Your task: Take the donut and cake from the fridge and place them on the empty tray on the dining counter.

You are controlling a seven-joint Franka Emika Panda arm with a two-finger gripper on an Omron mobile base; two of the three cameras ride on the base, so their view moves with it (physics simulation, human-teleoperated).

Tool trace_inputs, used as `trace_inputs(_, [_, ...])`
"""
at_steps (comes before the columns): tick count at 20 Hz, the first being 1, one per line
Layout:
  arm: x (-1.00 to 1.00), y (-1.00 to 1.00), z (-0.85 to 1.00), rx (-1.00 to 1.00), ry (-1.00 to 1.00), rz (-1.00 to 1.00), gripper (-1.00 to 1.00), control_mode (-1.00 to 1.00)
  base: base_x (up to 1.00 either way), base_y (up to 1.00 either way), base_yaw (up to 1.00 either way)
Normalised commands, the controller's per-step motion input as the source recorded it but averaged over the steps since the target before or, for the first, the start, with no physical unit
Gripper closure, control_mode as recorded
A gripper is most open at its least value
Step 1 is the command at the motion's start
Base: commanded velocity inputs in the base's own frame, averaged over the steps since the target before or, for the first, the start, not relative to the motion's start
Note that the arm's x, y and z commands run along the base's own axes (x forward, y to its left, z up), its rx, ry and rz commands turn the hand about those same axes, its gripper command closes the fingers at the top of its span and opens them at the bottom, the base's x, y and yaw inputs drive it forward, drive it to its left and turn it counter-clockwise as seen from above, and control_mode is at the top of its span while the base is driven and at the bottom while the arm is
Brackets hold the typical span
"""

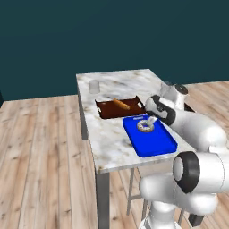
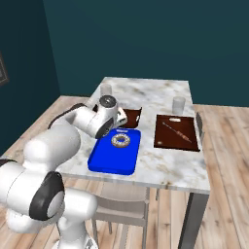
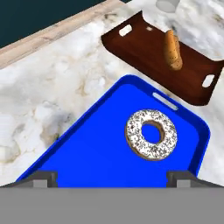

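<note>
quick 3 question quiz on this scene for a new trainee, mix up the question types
1. True or false: the donut lies on the blue tray.
2. Which item sits in the dark brown tray next to the blue tray? A) a slice of cake B) an orange-brown elongated pastry C) a fork
3. Fill in: the gripper above the blue tray has its jaws ____.

Key:
1. True. The donut rests flat on the tray, towards the end nearest the brown tray.
2. B
3. open, with nothing between the fingertips.
</note>
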Motion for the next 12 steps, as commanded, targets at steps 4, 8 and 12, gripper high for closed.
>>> trace_inputs(4, [-1.00, 0.20, 1.00, -0.01, -0.50, -0.08, -1.00, -1.00, 0.00, 0.00, 0.00])
trace_inputs(8, [-1.00, 0.38, 1.00, -0.02, -0.49, -0.06, -1.00, -1.00, 0.00, 0.00, 0.00])
trace_inputs(12, [-0.94, 0.27, 1.00, 0.00, -0.37, -0.26, -1.00, -1.00, 0.00, 0.00, 0.00])
